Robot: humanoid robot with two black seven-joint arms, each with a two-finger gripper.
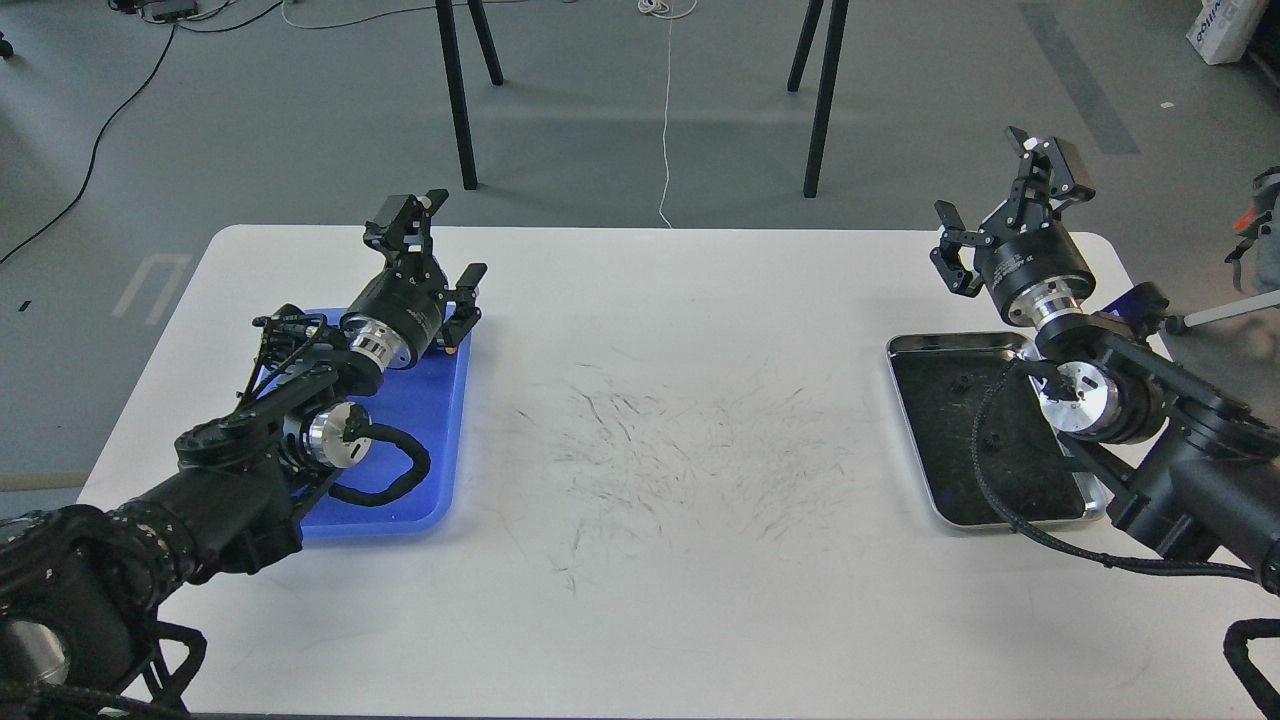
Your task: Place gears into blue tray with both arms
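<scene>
The left gripper (432, 245) is hovering over the shallow bright blue plastic tray (430, 420), jaws spread and empty. The right gripper (995, 205) is hanging, released too, beyond the shiny steel tray (945, 342), where tiny black gears (961, 382) are lying; against that dark floor, a pinch could easily miss.
</scene>
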